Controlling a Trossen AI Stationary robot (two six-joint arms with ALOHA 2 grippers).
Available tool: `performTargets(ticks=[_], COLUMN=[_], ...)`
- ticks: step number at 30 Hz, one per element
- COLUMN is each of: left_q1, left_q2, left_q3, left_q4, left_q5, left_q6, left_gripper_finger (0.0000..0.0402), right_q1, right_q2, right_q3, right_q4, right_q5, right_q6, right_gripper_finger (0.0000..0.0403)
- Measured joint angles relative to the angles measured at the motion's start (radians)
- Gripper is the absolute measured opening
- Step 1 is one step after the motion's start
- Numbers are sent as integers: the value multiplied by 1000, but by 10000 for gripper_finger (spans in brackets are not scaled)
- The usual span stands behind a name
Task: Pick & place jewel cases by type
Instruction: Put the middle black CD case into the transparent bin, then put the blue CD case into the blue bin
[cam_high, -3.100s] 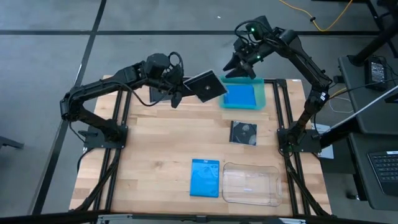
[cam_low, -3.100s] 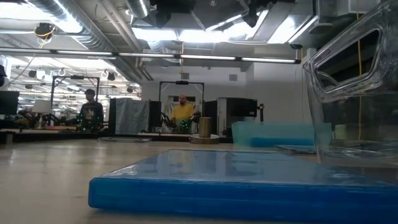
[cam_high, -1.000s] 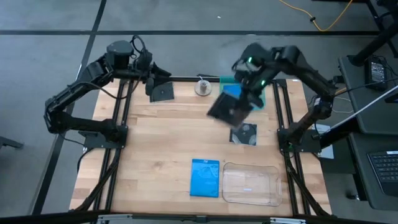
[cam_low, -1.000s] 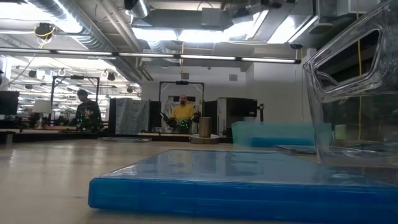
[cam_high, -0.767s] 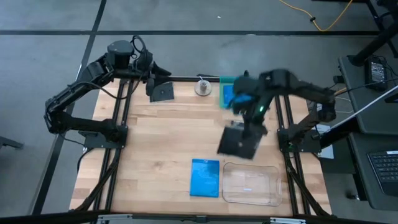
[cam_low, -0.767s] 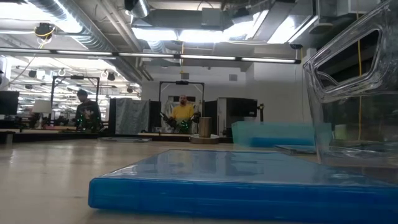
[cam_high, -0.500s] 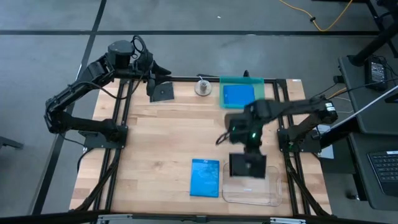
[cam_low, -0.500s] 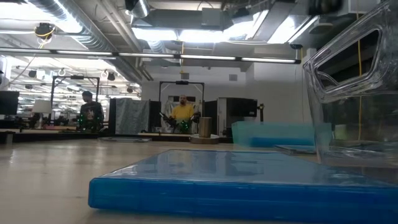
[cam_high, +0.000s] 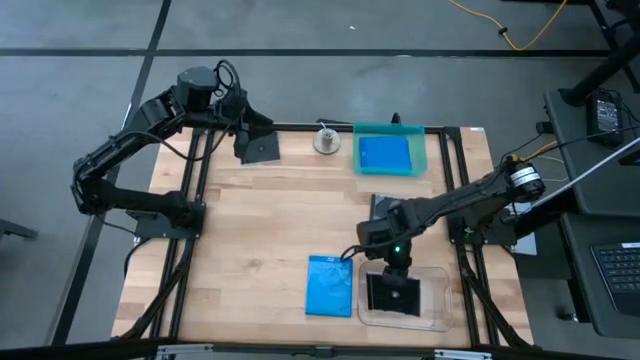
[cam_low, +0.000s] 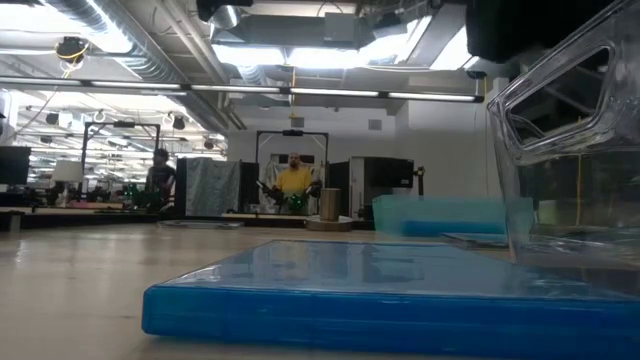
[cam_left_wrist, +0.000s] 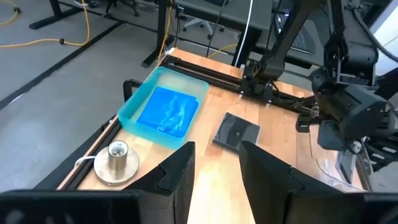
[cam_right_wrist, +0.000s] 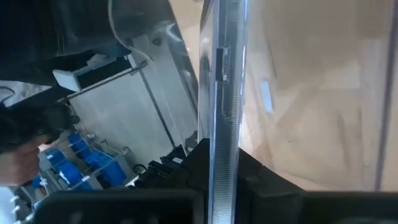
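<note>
Now the desk (cam_high: 260, 225) is carrying a clear tray (cam_high: 432, 300) at its near right corner, and the right claw (cam_high: 393, 272) is hanging over it, clenched on the edge of a dark jewel case (cam_high: 393, 293) that is still in the air above the tray, just below the claw. Letting go while the case is tilting could leave it propped on the rim. The left claw (cam_left_wrist: 214, 163) is waiting, part open, over the far left corner.

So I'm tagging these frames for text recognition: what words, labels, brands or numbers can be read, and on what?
None can be read.
blue jewel case on the table: no legible print.
dark jewel case in the right gripper: nothing legible.
teal tray: no label visible.
</note>
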Motion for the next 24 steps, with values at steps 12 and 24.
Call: performTargets(ticks=[12,24], left_q1=[0,0], left_q2=[0,0], left_q3=[0,0], left_q4=[0,11], left_q5=[0,0], left_q6=[19,19], left_gripper_finger=[120,119], right_q1=[10,36], right_q2=[0,-33], right_q3=[5,50], right_q4=[4,-326], right_q5=[-5,118], right_q6=[110,106], right_gripper_finger=[66,194])
